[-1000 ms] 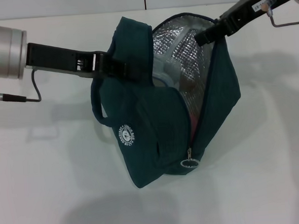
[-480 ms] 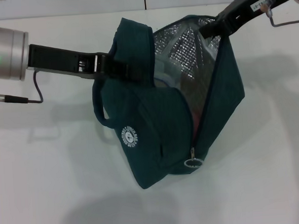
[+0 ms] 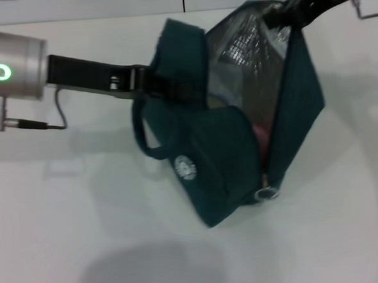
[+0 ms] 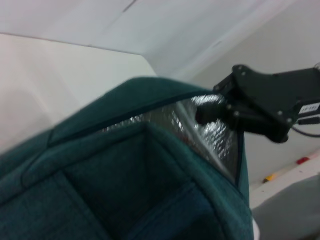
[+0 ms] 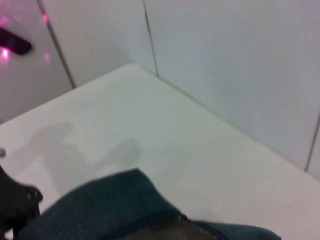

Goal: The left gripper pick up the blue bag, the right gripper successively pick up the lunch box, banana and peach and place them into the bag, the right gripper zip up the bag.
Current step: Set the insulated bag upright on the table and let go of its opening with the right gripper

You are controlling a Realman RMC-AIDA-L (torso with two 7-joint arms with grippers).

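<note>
Over the far half of the tabletop hangs the blue bag, lifted clear of the surface with its shadow below, and my left gripper is clenched on the fabric at the bag's left top edge. My right gripper sits at the upper rim of the mouth on the far right side, near the tabletop's far edge; its fingers are pinching the rim. What matters for the zip is this: the ring pull lies at the low end of the opening, well below and toward me from my right gripper, and the zipper track runs as a long steep line from that ring up to the rim where my right gripper is. Something pink, probably the peach, shows inside the mouth.
</note>
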